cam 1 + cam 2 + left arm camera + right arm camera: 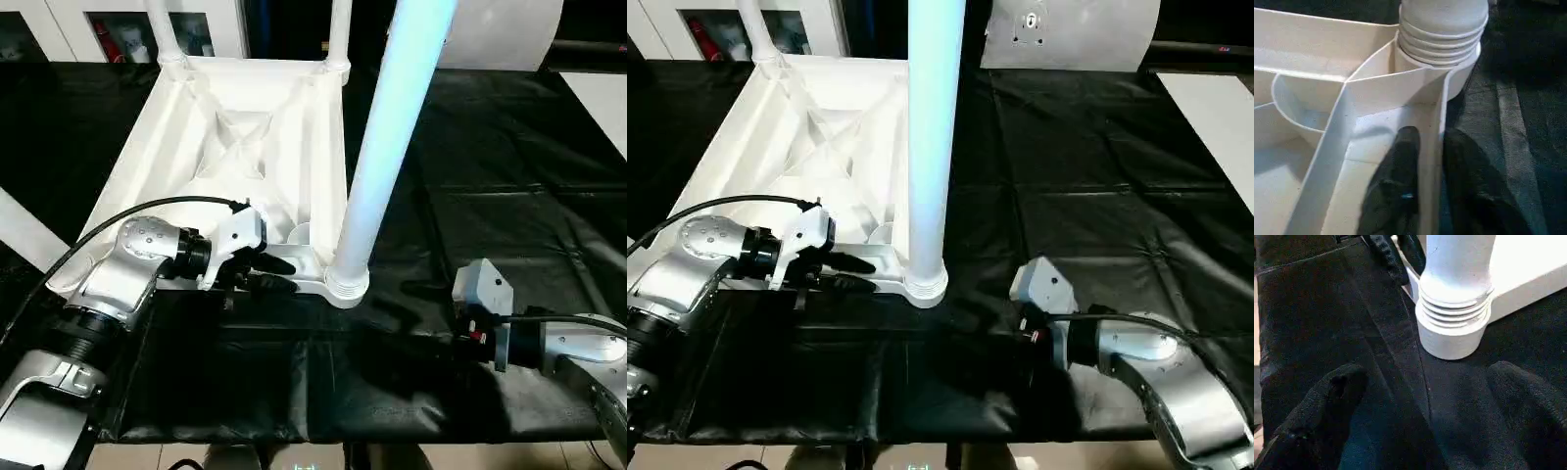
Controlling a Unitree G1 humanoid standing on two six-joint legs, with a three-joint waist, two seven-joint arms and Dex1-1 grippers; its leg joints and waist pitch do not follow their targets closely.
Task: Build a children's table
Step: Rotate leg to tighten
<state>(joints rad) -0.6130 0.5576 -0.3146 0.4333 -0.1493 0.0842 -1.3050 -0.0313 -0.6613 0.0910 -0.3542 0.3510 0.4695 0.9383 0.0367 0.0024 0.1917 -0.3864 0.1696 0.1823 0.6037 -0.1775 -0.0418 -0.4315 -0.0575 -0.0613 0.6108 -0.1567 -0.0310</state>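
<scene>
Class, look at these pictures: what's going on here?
A humanoid robot is assembling a white children's table, whose top lies upside down on a black-covered worktable. The left gripper pinches the top's near rim beside a leg standing in its corner socket. The right gripper waits open above the cloth.

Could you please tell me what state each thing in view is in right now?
Table top: upside down on the black worktable, ribbed underside up.
Near leg: upright, seated in the near corner socket.
Far legs: upright in the far corners.
Left gripper: fingers straddling the table top's near rim.
Right gripper: open, holding nothing, short of the near leg's base.
</scene>
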